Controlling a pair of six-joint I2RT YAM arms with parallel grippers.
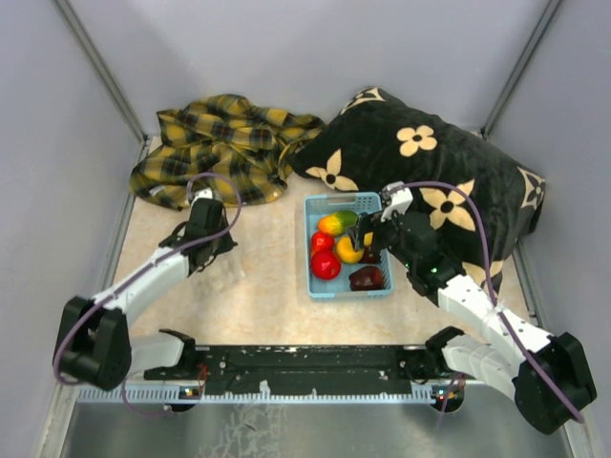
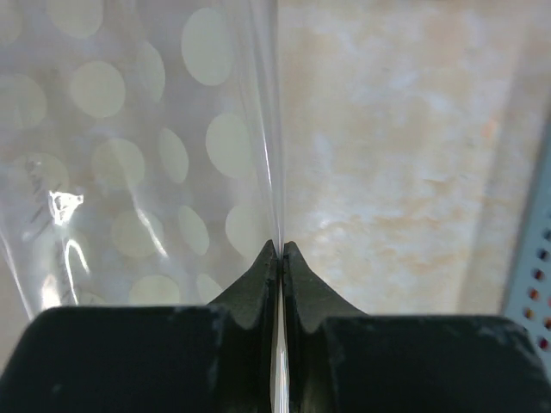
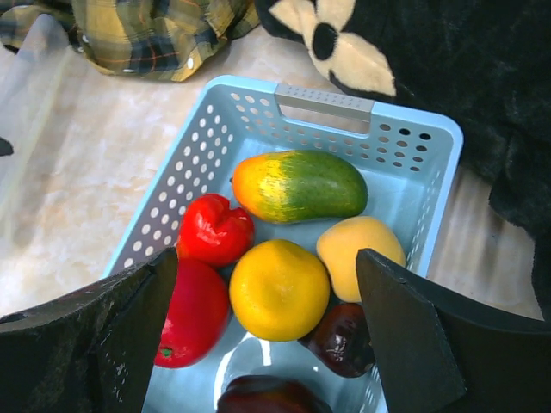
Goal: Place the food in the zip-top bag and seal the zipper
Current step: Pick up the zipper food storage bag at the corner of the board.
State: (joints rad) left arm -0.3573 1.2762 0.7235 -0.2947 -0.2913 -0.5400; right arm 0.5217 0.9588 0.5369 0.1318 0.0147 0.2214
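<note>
The food lies in a light-blue basket (image 3: 207,138) right of centre (image 1: 312,215): a green-to-orange piece (image 3: 297,185), two red fruits (image 3: 215,228), an orange-yellow one (image 3: 278,288), a pale yellow one (image 3: 357,254) and dark maroon ones (image 3: 344,340). My right gripper (image 3: 267,258) hangs open just above them, its fingers either side of the orange-yellow fruit (image 1: 349,250). The zip-top bag (image 2: 129,155), clear with white dots, is held up off the table to the left (image 1: 229,274). My left gripper (image 2: 281,245) is shut on the bag's thin edge (image 1: 215,253). I cannot make out the zipper.
A yellow plaid cloth (image 1: 224,143) is bunched at the back left. A black pillow with cream flowers (image 1: 420,162) lies behind and to the right of the basket, touching it. Grey walls enclose the table. A black rail (image 1: 305,363) runs along the near edge.
</note>
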